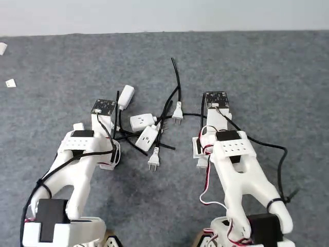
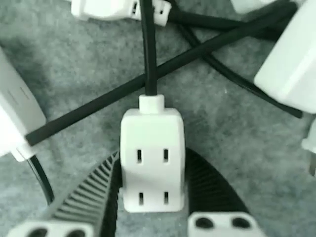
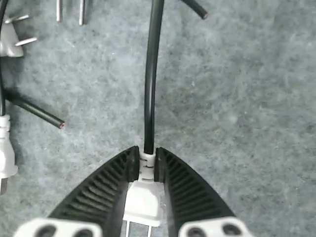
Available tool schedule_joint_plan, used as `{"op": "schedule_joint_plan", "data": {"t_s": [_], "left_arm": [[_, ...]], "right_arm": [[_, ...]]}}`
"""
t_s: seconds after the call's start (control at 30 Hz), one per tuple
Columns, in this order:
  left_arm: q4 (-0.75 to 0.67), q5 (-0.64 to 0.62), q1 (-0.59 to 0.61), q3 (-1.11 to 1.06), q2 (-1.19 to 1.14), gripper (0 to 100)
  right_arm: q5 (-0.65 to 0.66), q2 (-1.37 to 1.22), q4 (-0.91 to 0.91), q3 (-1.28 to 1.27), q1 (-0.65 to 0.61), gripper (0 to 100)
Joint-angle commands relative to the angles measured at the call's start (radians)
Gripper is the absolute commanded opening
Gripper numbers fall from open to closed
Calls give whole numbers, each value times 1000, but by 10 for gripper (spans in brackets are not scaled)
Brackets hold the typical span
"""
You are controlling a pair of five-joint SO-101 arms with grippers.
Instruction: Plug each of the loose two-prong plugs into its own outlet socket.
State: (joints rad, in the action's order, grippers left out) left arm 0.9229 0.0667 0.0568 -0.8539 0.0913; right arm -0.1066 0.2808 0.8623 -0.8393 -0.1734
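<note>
My left gripper (image 2: pixel 152 159) is shut on a white outlet socket (image 2: pixel 152 148), its black ribbed fingers (image 2: pixel 98 187) pressing both sides; the slots face the camera and a black cord leaves its far end. My right gripper (image 3: pixel 146 154) is shut on a white two-prong plug (image 3: pixel 143 200), gripped near its cord (image 3: pixel 152 74), prongs pointing back toward the wrist. Between the arms in the high view lie loose sockets (image 1: pixel 141 122) (image 1: pixel 147 137) (image 1: pixel 126 96) and loose plugs (image 1: pixel 178 113) (image 1: pixel 153 159). The left gripper (image 1: pixel 109 159) is left of that cluster, the right gripper (image 1: pixel 200 154) right of it.
Black cords (image 1: pixel 169 103) cross in a tangle between the arms on the grey felt table (image 1: pixel 267 82). More sockets (image 2: pixel 291 64) (image 2: pixel 113 9) lie close around the held one. Other plugs (image 3: pixel 7 42) (image 3: pixel 5 158) lie beside the right gripper. Paper scraps (image 1: pixel 10 82) sit far left.
</note>
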Motion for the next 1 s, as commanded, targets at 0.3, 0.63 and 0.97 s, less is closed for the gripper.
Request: {"op": "schedule_joint_plan", "data": {"t_s": [0.3,0.63,0.97], "left_arm": [[252,-350,-416,36,493,13],[184,-609,-480,331,48,13],[52,-690,-666,559,-321,15]], "right_arm": [[14,8,-7,9,101,8],[48,8,-5,9,205,8],[49,8,-5,31,288,8]]}}
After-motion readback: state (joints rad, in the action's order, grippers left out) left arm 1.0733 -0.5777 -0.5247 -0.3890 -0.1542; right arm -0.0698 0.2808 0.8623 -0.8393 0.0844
